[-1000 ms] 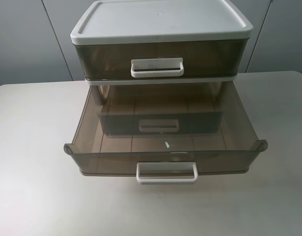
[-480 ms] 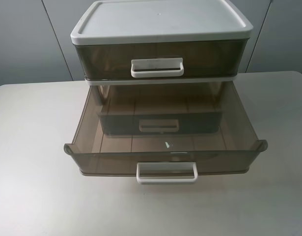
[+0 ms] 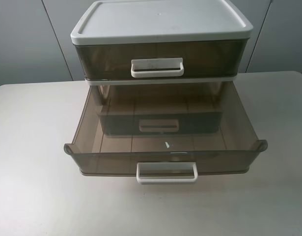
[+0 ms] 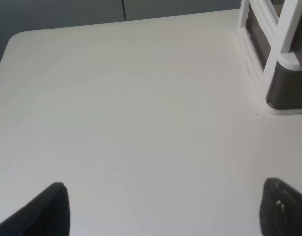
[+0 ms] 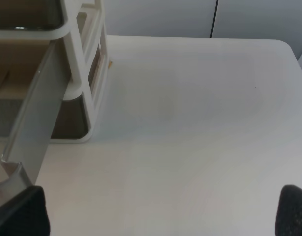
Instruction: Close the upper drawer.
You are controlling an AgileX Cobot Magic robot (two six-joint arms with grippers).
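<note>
With both arms' jaws gaping empty, an off-centre shove on the pulled-out drawer [image 3: 116, 162], mid-frame, could jam it or slide the cabinet [image 3: 160, 22].

The cabinet lid [image 3: 160, 19] is white; all three drawers are translucent smoky brown, each with white handles; the table [image 3: 38, 147] is pale grey-beige.

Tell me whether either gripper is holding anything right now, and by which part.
Nothing is held. The left gripper and right gripper are both open over the table, and neither touches the open drawer or its white handle.
</note>
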